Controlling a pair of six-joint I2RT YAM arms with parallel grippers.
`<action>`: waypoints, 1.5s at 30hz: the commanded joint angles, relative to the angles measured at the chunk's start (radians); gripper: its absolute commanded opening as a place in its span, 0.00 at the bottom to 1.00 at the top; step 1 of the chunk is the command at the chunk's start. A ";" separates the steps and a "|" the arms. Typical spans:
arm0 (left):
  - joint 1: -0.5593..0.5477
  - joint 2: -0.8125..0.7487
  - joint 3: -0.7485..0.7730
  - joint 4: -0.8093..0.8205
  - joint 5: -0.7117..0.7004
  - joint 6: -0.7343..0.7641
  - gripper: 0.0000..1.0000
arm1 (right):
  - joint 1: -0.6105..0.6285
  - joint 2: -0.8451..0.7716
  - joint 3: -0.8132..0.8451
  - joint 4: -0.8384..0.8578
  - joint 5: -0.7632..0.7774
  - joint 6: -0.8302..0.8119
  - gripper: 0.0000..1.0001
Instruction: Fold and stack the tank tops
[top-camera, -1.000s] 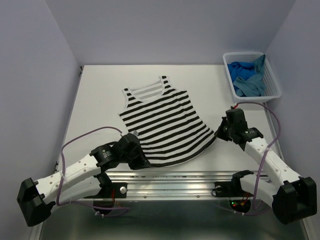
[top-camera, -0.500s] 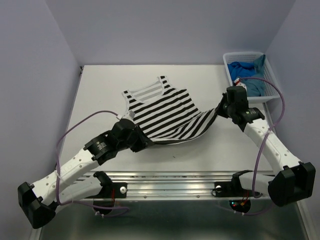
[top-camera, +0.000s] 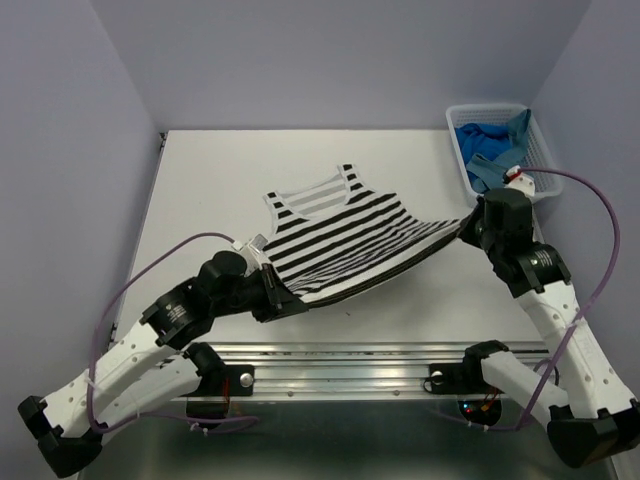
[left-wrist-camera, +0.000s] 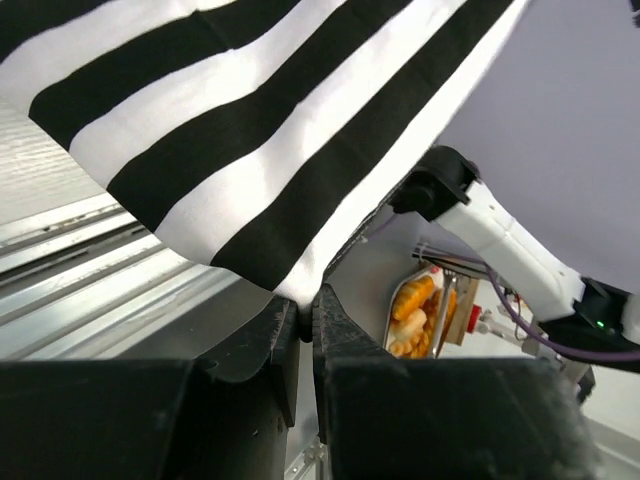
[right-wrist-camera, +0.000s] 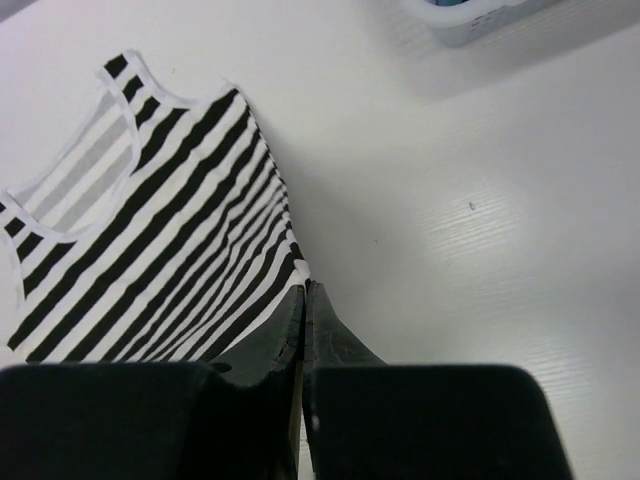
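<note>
The black-and-white striped tank top hangs stretched between both grippers above the table, hem raised, straps still near the table at the far side. My left gripper is shut on the hem's left corner; the left wrist view shows the striped fabric pinched between the left gripper jaws. My right gripper is shut on the hem's right corner, and the right wrist view shows the right gripper pinching the striped top. Blue tank tops lie bunched in the basket.
The white lattice basket stands at the table's back right corner, just beyond the right arm. The white table has walls on the left, back and right. A metal rail runs along the near edge.
Both grippers have lifted the striped top's hem off the table and carried it up and to the right; the garment has shifted right and its lower half now hangs in the air.
</note>
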 joint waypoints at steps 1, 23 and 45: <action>-0.009 -0.062 0.002 -0.009 0.051 -0.027 0.00 | -0.002 -0.066 0.012 -0.072 0.083 -0.006 0.01; 0.020 0.151 0.147 0.084 -0.291 0.060 0.00 | -0.002 0.250 0.141 0.124 0.103 -0.056 0.01; 0.307 0.469 0.234 0.144 -0.271 0.278 0.00 | -0.011 0.647 0.387 0.303 0.051 -0.121 0.01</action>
